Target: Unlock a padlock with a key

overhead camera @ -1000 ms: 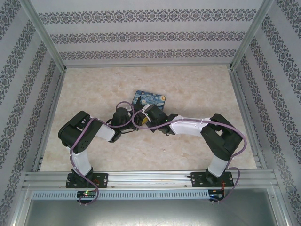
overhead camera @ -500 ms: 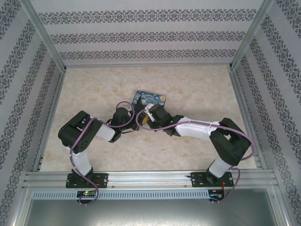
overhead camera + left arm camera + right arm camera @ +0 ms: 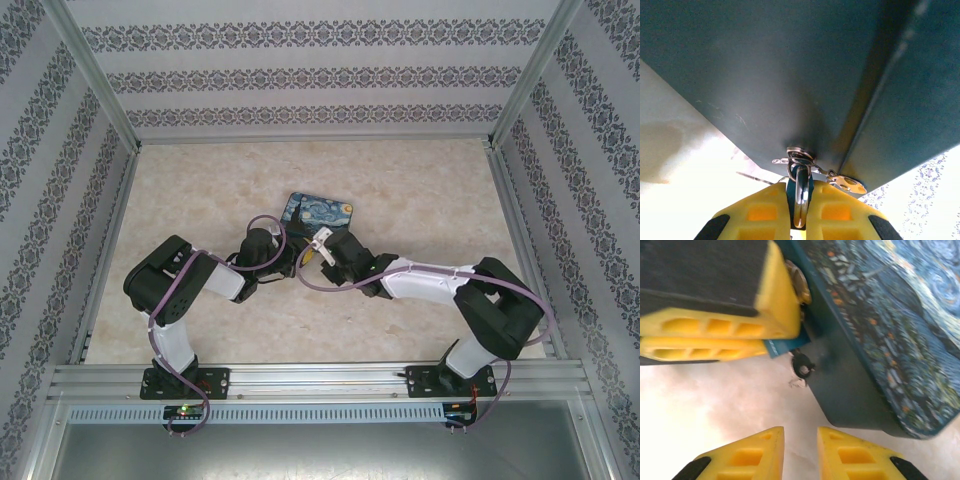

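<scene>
The padlock has a blue-teal body and a metal shackle, which hooks into the latch on the dark wall of the Starry Night box. My left gripper is shut on the padlock's body. In the right wrist view the blue body pokes out past the left fingers. The small key hangs just beside it against the box wall, and I cannot tell whether it sits in the lock. It shows as a silvery tab in the left wrist view. My right gripper is open and holds nothing, a short way back from the key.
The box lies mid-table on the marble surface, and both grippers meet at its near edge. Patterned walls and metal rails enclose the table. Bare tabletop lies under the right gripper.
The right gripper was at the padlock a second ago. It has opened and drawn back toward the right, away from the key. The left arm has not moved.
</scene>
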You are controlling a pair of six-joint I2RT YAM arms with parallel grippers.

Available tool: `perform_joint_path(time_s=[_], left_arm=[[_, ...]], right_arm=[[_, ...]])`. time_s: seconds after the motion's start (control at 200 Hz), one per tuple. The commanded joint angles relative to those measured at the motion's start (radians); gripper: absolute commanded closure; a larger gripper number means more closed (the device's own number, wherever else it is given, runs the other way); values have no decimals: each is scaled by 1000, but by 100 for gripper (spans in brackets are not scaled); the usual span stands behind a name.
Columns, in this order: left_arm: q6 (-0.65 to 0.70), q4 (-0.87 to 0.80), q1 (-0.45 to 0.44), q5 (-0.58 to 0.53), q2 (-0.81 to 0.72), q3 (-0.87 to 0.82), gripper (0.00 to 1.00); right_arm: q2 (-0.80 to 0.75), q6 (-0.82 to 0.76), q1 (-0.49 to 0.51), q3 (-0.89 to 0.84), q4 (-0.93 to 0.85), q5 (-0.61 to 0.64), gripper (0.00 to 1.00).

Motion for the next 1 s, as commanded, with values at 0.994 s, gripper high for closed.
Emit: perform_joint_path(time_s=[0.994], left_arm=[[10,10,-2,29,-32,24,100]], right_arm=[[78,173,-118,129,17,-416,100]])
